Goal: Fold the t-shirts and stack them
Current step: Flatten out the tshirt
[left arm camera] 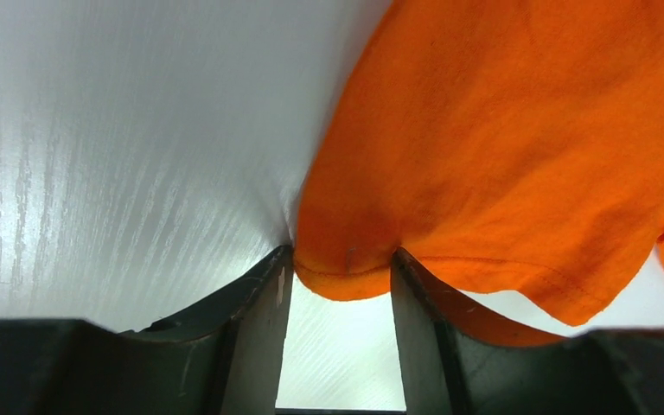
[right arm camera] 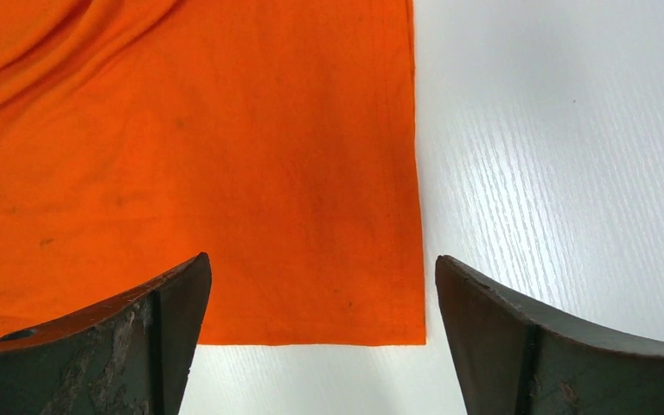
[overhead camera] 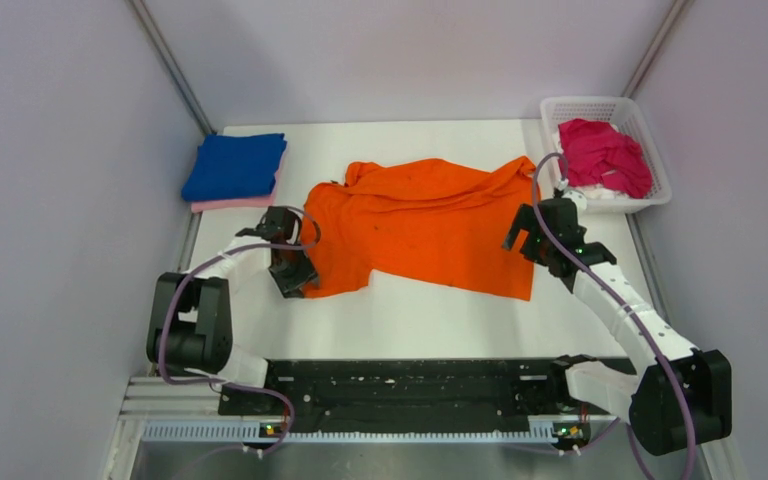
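Left gripper [left arm camera: 341,255] fingers fill the near edge of the left wrist view. They are about half open and closing over a flat bit of sleeve hem of the orange t-shirt [overhead camera: 420,225], not yet pinching it. The rest of the shirt spreads ahead and to its right, rumpled near the collar.

Beyond that gripper, the blue t-shirt [overhead camera: 235,165] sits folded on the pink t-shirt [overhead camera: 230,203].

Right gripper [right arm camera: 322,257] is spread wide and holds nothing. The shirt's bottom corner lies between its fingers, and the side edge runs nearer the right one. Past it, the magenta t-shirt [overhead camera: 605,155] is in the basket [overhead camera: 585,103].

Risks:
- The left pinch could be shallow, hem only, so a pull could slip it out.
- The right could close beside the edge and grab nothing.
- A one-sided lift would skew the shirt — crooked fold.
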Motion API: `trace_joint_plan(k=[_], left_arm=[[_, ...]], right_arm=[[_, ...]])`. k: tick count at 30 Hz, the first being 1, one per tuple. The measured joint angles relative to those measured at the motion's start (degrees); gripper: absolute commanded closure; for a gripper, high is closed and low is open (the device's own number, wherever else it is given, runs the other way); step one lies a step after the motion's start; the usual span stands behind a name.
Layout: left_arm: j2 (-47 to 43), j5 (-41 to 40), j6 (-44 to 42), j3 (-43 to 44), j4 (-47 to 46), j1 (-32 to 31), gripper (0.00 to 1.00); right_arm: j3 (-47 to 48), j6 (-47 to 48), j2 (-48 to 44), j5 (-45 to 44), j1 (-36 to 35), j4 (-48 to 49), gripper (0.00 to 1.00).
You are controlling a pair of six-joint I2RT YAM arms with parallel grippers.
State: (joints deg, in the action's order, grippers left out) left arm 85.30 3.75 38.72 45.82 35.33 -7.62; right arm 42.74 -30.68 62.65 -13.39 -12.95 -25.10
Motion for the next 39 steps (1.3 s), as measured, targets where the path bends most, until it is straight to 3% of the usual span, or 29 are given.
trace_joint_plan(k=[3,5,6,12,15,20,25,32,37,38,39], left_arm=[[1.03,-0.98,0.46,0.94,0.07,-0.04,0.68],[2.43,-1.60,0.57,2.14,-0.09,-0.04,0.98],[3.02,-1.68,0.76,2.62,-0.35,-0.04,1.00],[3.67,-1.07,0.22,3.13,-2.19,-0.11,1.00],[3.08,-1.22,0.07,2.67,-2.43,-0.15,1.00],[0.46,-1.20,-0.13,0.72,-2.36,-0.28,1.00],[-0.09,-1.22,-0.28,0.02,-2.36,-0.31,1.00],[-0.81,-1.22,-0.28,-1.01,-2.38,-0.31,1.00],[-0.96,-1.22,-0.28,-1.07,-2.45,-0.31,1.00],[-0.98,-1.20,-0.26,-1.07,-2.45,-0.31,1.00],[-1.11,-1.18,-0.26,-1.07,-2.45,-0.31,1.00]], right_arm=[[-0.02,0.00,0.00,-0.07,0.00,-0.59,0.01],[-0.11,0.00,0.00,-0.07,0.00,-1.16,0.01],[-0.13,0.00,0.00,-0.04,0.00,-1.49,0.01],[-1.62,-1.44,0.00,0.39,0.00,-4.81,0.02],[-4.68,-3.80,0.00,2.10,0.00,-6.08,0.10],[-10.82,-7.96,2.23,5.03,0.00,-6.45,0.35],[-11.50,-9.90,4.52,5.25,0.00,-3.78,0.44],[-11.45,-10.58,5.88,3.45,0.00,-0.85,0.49],[-10.67,-10.82,8.09,1.92,0.00,1.40,0.68],[-10.58,-10.95,8.48,1.84,0.00,2.03,0.74],[-10.49,-10.97,8.85,1.70,0.00,2.60,0.87]])
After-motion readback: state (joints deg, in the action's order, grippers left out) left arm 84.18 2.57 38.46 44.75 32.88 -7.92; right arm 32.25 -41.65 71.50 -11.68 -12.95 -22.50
